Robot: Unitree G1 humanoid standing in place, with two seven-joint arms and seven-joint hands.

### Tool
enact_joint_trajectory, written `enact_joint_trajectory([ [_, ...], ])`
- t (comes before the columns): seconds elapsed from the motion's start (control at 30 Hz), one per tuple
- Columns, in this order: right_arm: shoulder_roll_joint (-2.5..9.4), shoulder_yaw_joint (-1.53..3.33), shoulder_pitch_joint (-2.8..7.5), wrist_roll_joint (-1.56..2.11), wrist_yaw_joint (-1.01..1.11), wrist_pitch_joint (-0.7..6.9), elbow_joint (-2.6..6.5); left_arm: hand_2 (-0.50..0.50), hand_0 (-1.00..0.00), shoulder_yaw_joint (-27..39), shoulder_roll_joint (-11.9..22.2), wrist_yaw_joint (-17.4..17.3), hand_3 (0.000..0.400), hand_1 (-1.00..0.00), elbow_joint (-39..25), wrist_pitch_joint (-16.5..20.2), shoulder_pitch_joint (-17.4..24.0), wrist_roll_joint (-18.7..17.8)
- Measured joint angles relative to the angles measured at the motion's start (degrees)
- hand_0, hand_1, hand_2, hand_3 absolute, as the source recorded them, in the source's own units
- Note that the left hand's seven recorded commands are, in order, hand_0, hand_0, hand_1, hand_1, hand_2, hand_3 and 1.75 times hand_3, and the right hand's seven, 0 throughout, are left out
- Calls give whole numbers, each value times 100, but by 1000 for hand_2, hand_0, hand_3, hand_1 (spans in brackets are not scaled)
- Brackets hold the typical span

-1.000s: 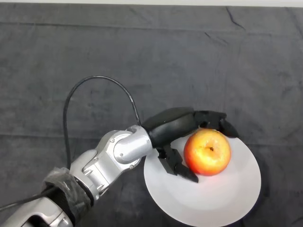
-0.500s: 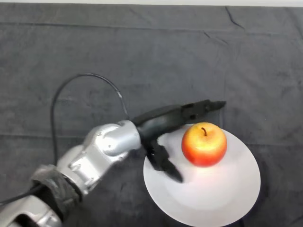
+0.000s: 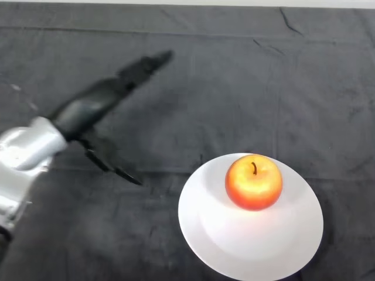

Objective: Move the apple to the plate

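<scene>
A red and yellow apple (image 3: 254, 182) stands upright, stem up, on the upper middle of a white round plate (image 3: 234, 246) at the lower right of the table. My left hand (image 3: 96, 108) is far off to the upper left of the plate, well apart from the apple. Its fingers stretch straight toward the upper right and the thumb points down to the right. The hand is open and holds nothing.
A dark grey cloth (image 3: 234, 76) covers the whole table, with a few creases near the far right. A pale strip of the table's far edge (image 3: 187, 3) shows along the top.
The hand let go of the apple and pulled away to the upper left, off the plate. The apple settled upright with its stem up and stays on the plate.
</scene>
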Motion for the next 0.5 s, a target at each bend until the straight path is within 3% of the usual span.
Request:
enact_joint_trajectory([
  [0.5,3,0,1,0,0,2,0,0,0,1112,222,433,0,0,1890,-837,4,-75],
])
